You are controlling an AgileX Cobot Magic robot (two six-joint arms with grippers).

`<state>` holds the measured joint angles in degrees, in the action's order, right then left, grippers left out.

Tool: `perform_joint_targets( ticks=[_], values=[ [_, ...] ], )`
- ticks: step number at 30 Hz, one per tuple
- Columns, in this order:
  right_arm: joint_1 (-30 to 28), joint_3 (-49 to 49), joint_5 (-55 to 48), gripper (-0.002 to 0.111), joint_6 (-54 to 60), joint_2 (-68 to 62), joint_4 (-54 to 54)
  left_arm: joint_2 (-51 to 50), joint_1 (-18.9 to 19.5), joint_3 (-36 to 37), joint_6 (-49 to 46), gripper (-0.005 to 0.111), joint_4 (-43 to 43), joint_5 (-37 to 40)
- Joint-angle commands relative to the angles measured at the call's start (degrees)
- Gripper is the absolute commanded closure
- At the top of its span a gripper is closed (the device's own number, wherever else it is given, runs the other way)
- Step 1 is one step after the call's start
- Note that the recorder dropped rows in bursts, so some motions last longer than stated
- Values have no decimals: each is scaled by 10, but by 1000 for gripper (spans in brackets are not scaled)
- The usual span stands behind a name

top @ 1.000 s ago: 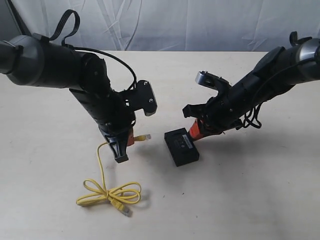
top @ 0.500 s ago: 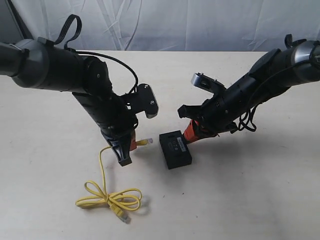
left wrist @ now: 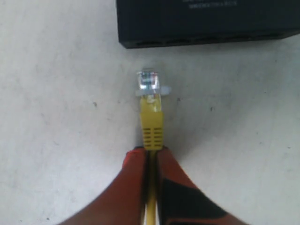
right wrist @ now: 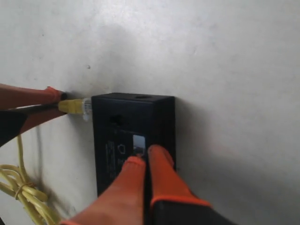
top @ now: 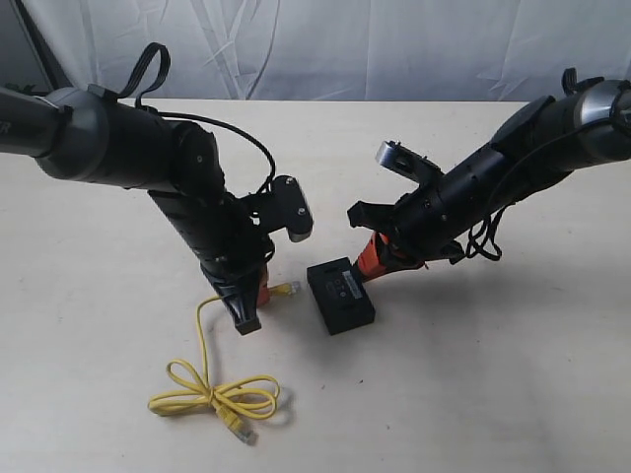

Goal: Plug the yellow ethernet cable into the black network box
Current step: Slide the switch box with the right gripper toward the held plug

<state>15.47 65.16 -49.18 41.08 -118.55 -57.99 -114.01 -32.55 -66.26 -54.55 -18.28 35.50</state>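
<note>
The left gripper [left wrist: 150,151] is pinched tight on the yellow ethernet cable [top: 211,394] just behind its clear plug [left wrist: 149,82]. The plug points right, at the side of the black network box [top: 340,294], with a small gap between them. The rest of the cord trails down to loops on the table [top: 493,384], nearer and to the left. The right gripper [right wrist: 143,159] has its jaws closed together on nothing, with the tips over the top of the box, which sits mid-table. I can't tell if they press on it.
</note>
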Motion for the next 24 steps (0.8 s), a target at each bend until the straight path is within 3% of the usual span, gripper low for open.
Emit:
perform_joint_targets(
  ticks=[1, 24],
  values=[
    [0, 0, -4, 108, 4, 1, -9, 0, -2, 1, 0, 107, -17, -6],
    [0, 0, -13, 108, 4, 1, -21, 0, -2, 1, 0, 107, -18, -8]
  ],
)
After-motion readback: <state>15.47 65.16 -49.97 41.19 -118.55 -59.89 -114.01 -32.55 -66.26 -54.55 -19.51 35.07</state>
